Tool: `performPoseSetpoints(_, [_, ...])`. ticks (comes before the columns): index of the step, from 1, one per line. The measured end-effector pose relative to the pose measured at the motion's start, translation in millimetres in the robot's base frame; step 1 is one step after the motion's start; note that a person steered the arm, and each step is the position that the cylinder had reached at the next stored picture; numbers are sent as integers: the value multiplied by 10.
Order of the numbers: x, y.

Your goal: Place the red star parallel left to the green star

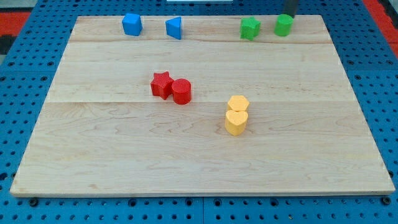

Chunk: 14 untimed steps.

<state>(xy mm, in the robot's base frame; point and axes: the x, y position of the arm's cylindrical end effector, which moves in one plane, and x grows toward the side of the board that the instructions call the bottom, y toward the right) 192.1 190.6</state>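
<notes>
My tip shows only as a dark stub at the view's top edge, abt 1 o'clock of the green cylinder & just behind it; no jaws on this rig, it's a bare rod holding nothing, and whether the very end touches that block I can't tell. Red star sits mid-board, its 3–4 o'clock side touching the red cylinder. Green star is near the top edge, well apart from the red one, at abt 1–2 o'clock from it. Blue pentagon-ish block & blue triangle share that top row to the view's left; two yellow blocks, hexagon over heart, lie at 4 o'clock of the reds. Step in hand, as I judge it: bring tip round to the star's 7–8 o'clock side w/o clipping the red cylinder, then push toward 1 o'clock, aiming for the gap btwn blue triangle and green star, level w/ the green. Keep contact centred on the star so it doesn't spin off; approach wide of the cylinder, else both go together. Star has no real long axis; one point faces roughly 12 o'clock, so heading matters little.
</notes>
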Motion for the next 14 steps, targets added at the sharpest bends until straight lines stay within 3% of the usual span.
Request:
performPoseSetpoints(3, [138, 128])
performPoseSetpoints(4, [322, 618])
performPoseSetpoints(5, [1380, 399])
performPoseSetpoints(6, [1600, -592])
performPoseSetpoints(8, [1614, -2612])
performPoseSetpoints(9, [1988, -3205])
performPoseSetpoints(10, [2566, -3088])
performPoseSetpoints(12, [1796, -2684])
performPoseSetpoints(14, [2193, -2251])
